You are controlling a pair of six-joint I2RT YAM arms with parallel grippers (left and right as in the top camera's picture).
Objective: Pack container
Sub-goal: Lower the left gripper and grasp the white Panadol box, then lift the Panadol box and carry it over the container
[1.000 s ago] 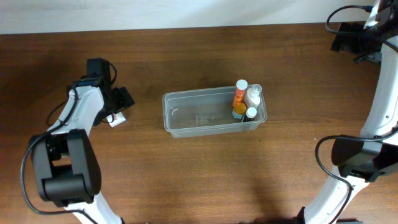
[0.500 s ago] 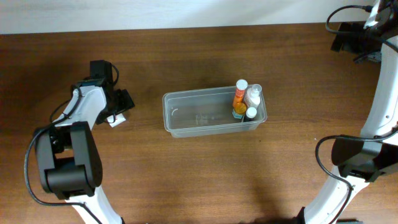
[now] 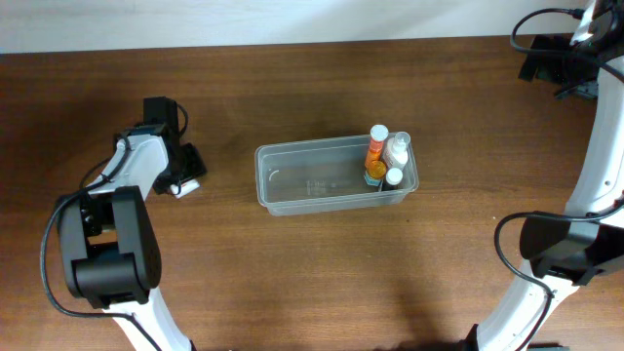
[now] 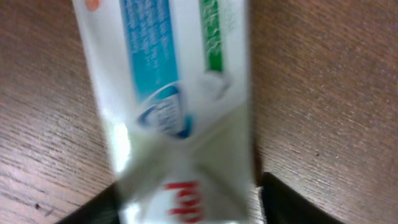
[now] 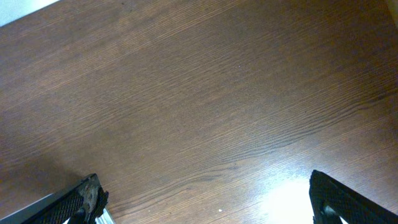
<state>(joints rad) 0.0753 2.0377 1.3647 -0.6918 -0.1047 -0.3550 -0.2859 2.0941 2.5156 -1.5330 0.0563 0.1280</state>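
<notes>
The container, a clear plastic tub, sits mid-table with four bottles standing at its right end. Left of it lies a white box printed in blue, green and red; it fills the left wrist view. My left gripper is down over this box. Its dark fingers press against both sides of the box's near end. My right gripper hovers at the far right corner of the table. It stands wide open over bare wood, its fingertips far apart.
The pale wall edge runs along the table's far side. Dark wood stretches between the box and the tub. Both arm bases stand at the table's front edge, left and right.
My left jaws have come together from wide open onto the white box, and the left gripper has shifted slightly over it. The right arm and the tub have not moved.
</notes>
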